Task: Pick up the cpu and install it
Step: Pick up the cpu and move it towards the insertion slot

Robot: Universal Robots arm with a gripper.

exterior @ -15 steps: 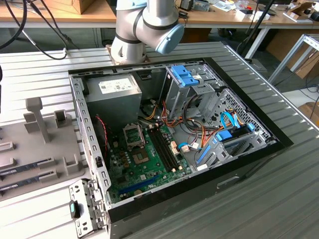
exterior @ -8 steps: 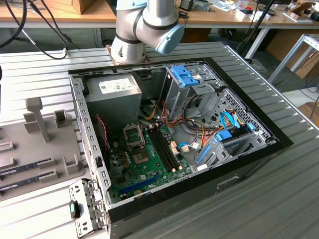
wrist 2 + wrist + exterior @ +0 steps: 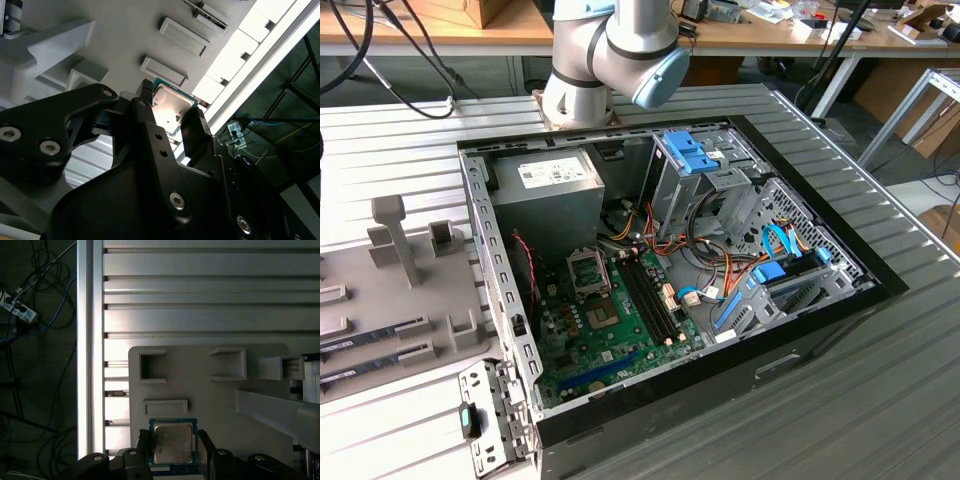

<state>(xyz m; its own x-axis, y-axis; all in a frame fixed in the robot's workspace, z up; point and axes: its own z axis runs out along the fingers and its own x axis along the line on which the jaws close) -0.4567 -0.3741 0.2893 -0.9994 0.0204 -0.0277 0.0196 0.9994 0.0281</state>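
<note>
**Cpu (image 3: pixel 172 442) gripped above the parts tray, the socket well apart from it.**

In both wrist views the jaws are narrow, closed on two opposite edges of the cpu, its metal top facing the camera. It hangs clear of the grey parts tray (image 3: pixel 215 405) and the slatted worktop (image 3: pixel 200 290) beyond. The hold is on thin edges, so I judge a quick swing could tilt or slide the chip. A skewed chip pressed into the socket would likely bend contacts. Farther off, in the exterior view, the open socket frame (image 3: pixel 588 270) sits at about five o'clock from the power supply (image 3: pixel 545 195). Loose cables (image 3: pixel 710 265) lie at its three o'clock. A descending wrist could snag them or knock the case wall (image 3: pixel 495 290).
</note>
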